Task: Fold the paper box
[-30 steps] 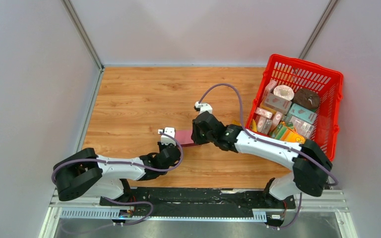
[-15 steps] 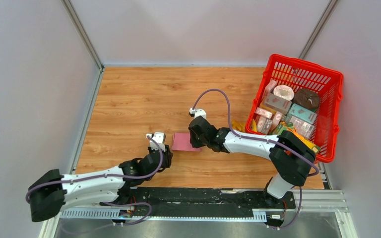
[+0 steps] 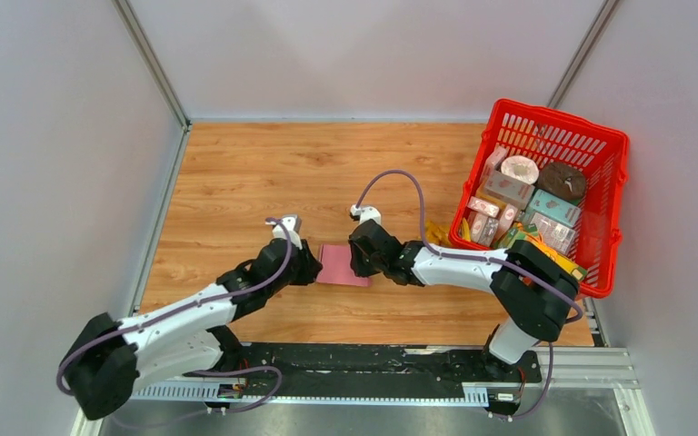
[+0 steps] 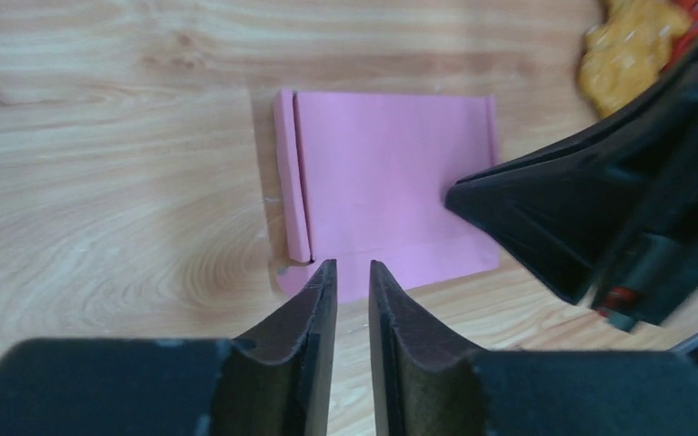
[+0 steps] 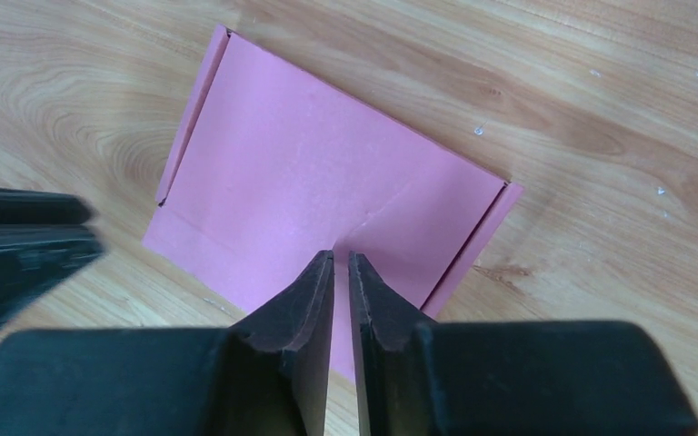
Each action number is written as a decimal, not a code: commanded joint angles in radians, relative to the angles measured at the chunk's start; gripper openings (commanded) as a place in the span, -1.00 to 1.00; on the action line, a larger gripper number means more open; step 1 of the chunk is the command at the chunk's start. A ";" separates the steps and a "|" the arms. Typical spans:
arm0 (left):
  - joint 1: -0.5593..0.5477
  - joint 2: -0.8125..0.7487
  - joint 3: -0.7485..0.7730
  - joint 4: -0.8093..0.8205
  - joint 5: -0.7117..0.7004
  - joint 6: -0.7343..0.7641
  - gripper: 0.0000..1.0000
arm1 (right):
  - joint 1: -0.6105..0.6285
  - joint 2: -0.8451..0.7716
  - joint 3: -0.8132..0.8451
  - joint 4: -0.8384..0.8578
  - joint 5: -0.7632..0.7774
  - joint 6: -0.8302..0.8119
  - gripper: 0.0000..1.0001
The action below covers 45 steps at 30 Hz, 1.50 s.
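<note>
The pink paper box [image 4: 391, 182] lies flat on the table [image 4: 100, 182], just ahead of the left claw [image 4: 353, 265], which is slightly parted and empty. The right claw [image 5: 341, 256], closed to a slit and holding nothing, presses on the box's opposite side. Best to lift the narrow flap [image 4: 291, 173] gently, with that side pinned.

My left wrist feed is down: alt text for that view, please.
A flat pink paper box lies on the wooden table, a narrow folded strip along its left edge. The left gripper, slightly open, points at its near edge; the right gripper reaches in from the right to its right side.
</note>
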 commanded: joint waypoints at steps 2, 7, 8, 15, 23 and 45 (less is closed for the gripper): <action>0.018 0.201 0.054 0.147 0.179 0.012 -0.58 | -0.005 -0.048 0.000 -0.027 -0.014 0.002 -0.61; 0.018 0.318 -0.011 0.278 0.181 -0.033 -0.68 | -0.019 -0.134 -0.006 -0.110 0.002 -0.016 -0.49; 0.018 0.320 -0.021 0.292 0.175 -0.030 -0.68 | -0.025 -0.148 -0.007 -0.124 0.002 -0.021 -0.45; 0.018 0.219 -0.022 0.187 0.141 0.004 -0.67 | -0.111 -0.183 0.025 -0.226 0.000 -0.049 -0.13; 0.018 0.058 0.050 0.031 0.139 0.051 -0.45 | -0.134 -0.142 -0.009 -0.185 -0.043 -0.023 -0.02; 0.300 0.398 0.271 -0.017 0.503 0.234 0.17 | -0.117 -0.084 -0.110 -0.009 -0.173 0.000 -0.43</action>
